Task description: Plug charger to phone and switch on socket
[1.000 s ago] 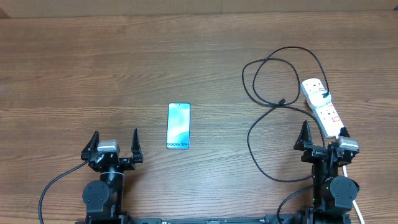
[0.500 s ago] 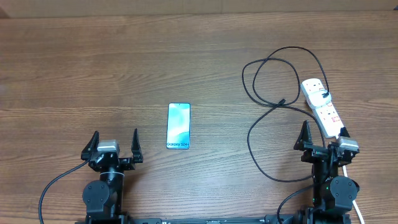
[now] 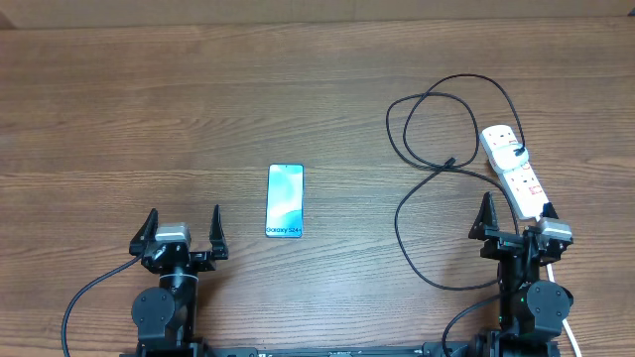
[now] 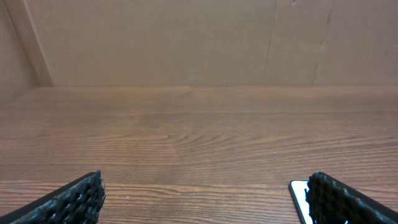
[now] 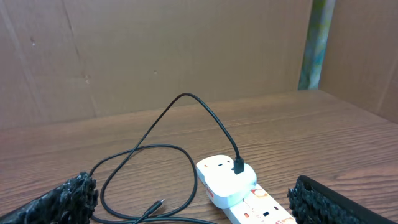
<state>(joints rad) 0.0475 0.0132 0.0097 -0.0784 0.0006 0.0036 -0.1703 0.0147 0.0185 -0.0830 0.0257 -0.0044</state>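
Overhead, looking down at a slant, shares socket with low right wrist.

Lab bench: wooden table, cardboard walls

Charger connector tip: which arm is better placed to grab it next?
Right, probably. The connector tip lies ahead of the right fingers, near the socket; the left fingers sit far off, by the phone.

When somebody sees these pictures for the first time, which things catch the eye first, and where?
The phone, pale screen up, lies alone near the middle of the wooden table. On the right, the black charger sprawls in loose loops, its adapter in the far end of the white socket, its connector tip lying free. The left gripper and the right gripper stand open at the near edge.
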